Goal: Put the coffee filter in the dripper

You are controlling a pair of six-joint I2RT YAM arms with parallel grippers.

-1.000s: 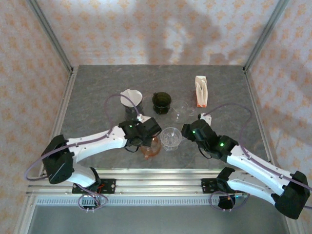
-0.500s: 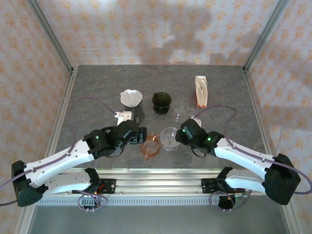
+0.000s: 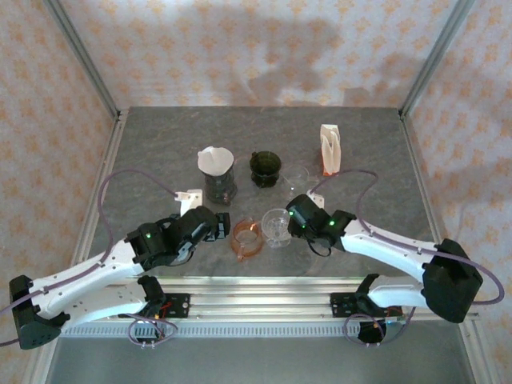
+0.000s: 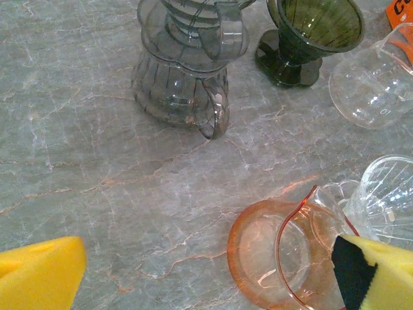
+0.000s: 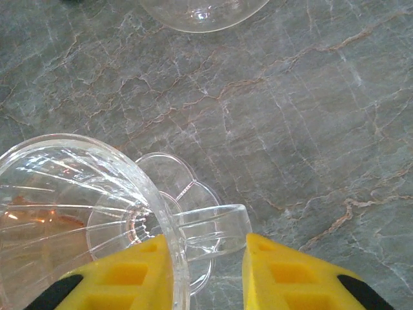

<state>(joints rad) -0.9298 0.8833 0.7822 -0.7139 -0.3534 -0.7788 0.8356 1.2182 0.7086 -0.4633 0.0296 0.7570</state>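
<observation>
Coffee filter [image 3: 214,158] is sitting in the grey dripper [image 3: 219,181] at the back of the table. Right gripper [image 5: 208,244] is part open around the clear dripper's handle. Left gripper [image 4: 208,250] is hovering wide open beside the orange dripper [image 4: 258,271].

Left wrist: grey server [image 4: 171,90] cut off at top; right wrist: clear dripper [image 5: 77,187] cut off left.

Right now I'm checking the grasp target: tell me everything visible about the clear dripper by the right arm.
The clear dripper looks like ribbed transparent glass: cone bowl, scalloped base, loop handle. It stands upright and empty on the table, beside the orange dripper. The right end effector straddles its handle.
</observation>
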